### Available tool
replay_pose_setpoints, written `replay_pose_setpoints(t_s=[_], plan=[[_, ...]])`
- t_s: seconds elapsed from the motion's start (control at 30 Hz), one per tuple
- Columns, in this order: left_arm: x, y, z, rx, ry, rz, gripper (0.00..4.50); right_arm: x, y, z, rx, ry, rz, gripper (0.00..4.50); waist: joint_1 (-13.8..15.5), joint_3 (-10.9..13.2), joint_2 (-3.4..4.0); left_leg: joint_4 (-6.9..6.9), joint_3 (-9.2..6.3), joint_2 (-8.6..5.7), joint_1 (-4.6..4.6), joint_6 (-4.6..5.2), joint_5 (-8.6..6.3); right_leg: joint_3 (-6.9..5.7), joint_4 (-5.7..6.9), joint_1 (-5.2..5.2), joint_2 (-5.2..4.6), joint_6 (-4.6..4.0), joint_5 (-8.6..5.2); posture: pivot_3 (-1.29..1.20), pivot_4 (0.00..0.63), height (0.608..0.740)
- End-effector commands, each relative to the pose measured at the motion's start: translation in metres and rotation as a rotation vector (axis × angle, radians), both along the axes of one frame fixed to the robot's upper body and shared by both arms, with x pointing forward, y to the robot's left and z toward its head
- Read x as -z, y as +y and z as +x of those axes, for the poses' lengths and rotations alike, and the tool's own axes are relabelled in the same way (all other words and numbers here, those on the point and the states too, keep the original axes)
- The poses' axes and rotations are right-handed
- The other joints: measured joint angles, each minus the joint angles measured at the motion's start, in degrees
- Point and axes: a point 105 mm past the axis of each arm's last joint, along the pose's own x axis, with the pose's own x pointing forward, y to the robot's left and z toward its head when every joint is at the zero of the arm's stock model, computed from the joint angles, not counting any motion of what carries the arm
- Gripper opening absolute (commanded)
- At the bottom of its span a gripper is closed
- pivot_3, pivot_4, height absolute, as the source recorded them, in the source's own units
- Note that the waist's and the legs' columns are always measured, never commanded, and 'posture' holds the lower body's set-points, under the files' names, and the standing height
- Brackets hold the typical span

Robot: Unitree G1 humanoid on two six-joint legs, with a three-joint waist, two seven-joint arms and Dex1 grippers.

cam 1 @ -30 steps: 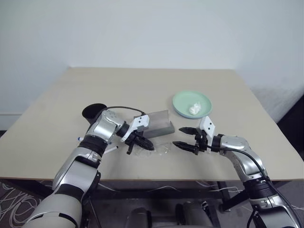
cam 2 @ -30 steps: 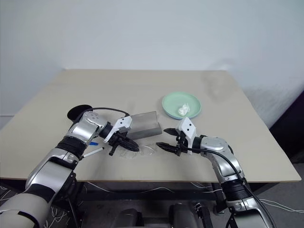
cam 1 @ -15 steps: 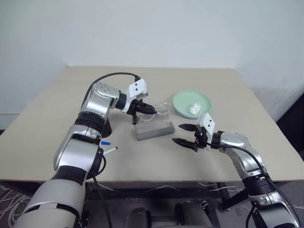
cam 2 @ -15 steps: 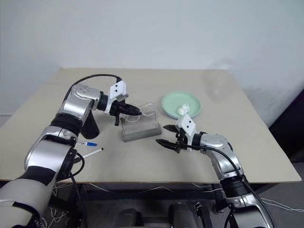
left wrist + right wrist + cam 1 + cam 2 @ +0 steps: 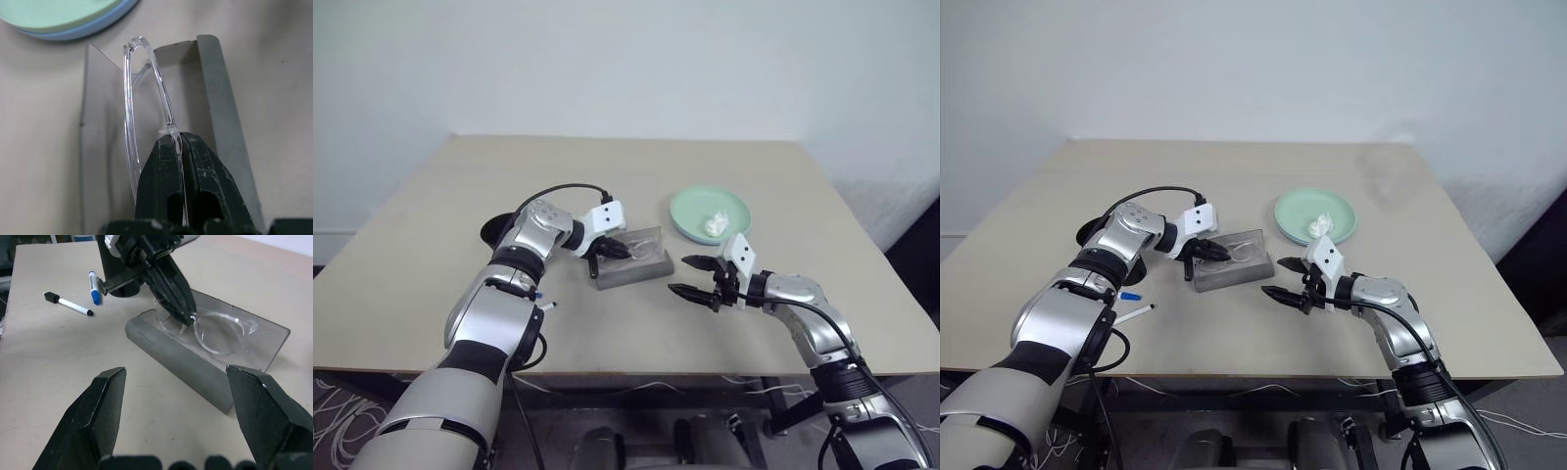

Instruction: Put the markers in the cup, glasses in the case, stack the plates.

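Note:
The clear glasses [image 5: 220,335] hang over the open grey case [image 5: 636,269], close against its raised lid. My left gripper [image 5: 615,251] is shut on the glasses at their bridge. My right gripper [image 5: 695,277] hovers open and empty just right of the case. The black cup [image 5: 497,232] stands behind my left forearm. Two markers lie left of the case, one with a blue cap [image 5: 1131,296] and one with a black cap [image 5: 1134,313]. The mint green plate [image 5: 690,208] sits behind the case on the right, and a light blue plate's rim [image 5: 83,33] shows under it.
A small white wad of tissue [image 5: 715,225] lies on the green plate. The beige table [image 5: 607,176] has open room behind the case and along its front edge. A white wall rises behind the table.
My left gripper carried the glasses up from the table in front of the case, over it, and has now lowered them to the open case. The right gripper stayed put.

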Motion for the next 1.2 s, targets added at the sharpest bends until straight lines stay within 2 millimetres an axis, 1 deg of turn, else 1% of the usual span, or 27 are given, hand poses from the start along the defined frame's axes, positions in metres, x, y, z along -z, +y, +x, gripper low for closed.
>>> replay_pose_setpoints(t_s=[0.03,0.23,0.4,0.7,0.73,0.87,0.93,1.03,1.2], plan=[[-0.011,-0.006,0.001,0.007,0.035,-0.036,0.01,-0.016,0.003,-0.001,-0.005,-0.057,0.029,3.56,0.0,0.0,0.0,0.0,0.0,0.0,0.0,0.0,0.0,0.0,0.0,0.0,0.0,0.0,0.0,0.0,0.0,0.74],[-0.002,-0.005,-0.007,0.017,0.128,-0.019,0.01,-0.016,0.003,-0.001,0.0,-0.06,0.031,3.56,-0.01,0.0,-0.01,0.01,0.0,0.0,0.01,0.01,0.01,0.0,-0.01,0.02,0.0,0.0,0.0,0.0,0.0,0.74],[0.001,-0.006,-0.013,0.016,0.208,-0.035,0.01,-0.017,0.004,-0.001,0.006,-0.063,0.031,3.56,-0.02,-0.01,-0.01,0.01,-0.01,0.0,0.03,0.01,0.0,0.0,0.01,0.04,0.0,0.0,0.0,0.0,0.0,0.74],[-0.006,-0.011,-0.032,0.048,0.447,-0.141,0.01,-0.015,0.002,-0.003,0.017,-0.06,0.032,3.56,-0.03,-0.01,-0.01,0.01,-0.02,0.0,0.01,0.06,0.01,0.0,0.0,0.02,0.01,0.0,0.0,0.0,0.0,0.74],[-0.006,-0.011,-0.033,0.055,0.454,-0.143,0.01,-0.015,0.002,-0.002,0.017,-0.06,0.032,3.56,-0.02,-0.01,-0.01,0.02,-0.02,-0.01,0.0,0.07,0.01,0.0,0.0,0.02,0.01,0.0,0.0,0.0,0.0,0.74],[0.004,-0.007,-0.025,0.037,0.334,-0.074,0.01,-0.015,0.003,-0.001,0.015,-0.058,0.031,3.56,-0.01,-0.01,-0.01,0.05,-0.05,0.0,0.01,0.07,0.02,0.0,0.01,0.04,0.0,0.0,0.0,0.0,0.0,0.74],[0.003,-0.008,-0.016,-0.002,0.249,-0.072,0.01,-0.014,0.004,-0.001,0.012,-0.057,0.03,3.56,-0.01,-0.01,-0.01,0.06,-0.05,0.0,0.02,0.07,0.02,0.0,0.01,0.05,0.0,0.0,0.0,0.0,0.0,0.74],[-0.002,-0.012,-0.012,-0.001,0.202,-0.095,0.69,-0.013,0.005,-0.002,0.007,-0.055,0.028,3.56,-0.01,-0.01,-0.01,0.08,-0.05,0.0,0.03,0.04,0.0,0.0,0.02,0.08,0.0,0.0,0.0,0.0,0.0,0.74],[-0.007,-0.016,-0.011,0.01,0.196,-0.117,2.35,-0.012,0.005,-0.002,0.004,-0.05,0.024,3.56,-0.01,-0.01,-0.01,0.09,-0.03,0.0,0.01,0.04,0.0,0.0,0.01,0.06,0.0,0.0,0.0,0.0,0.0,0.74]])
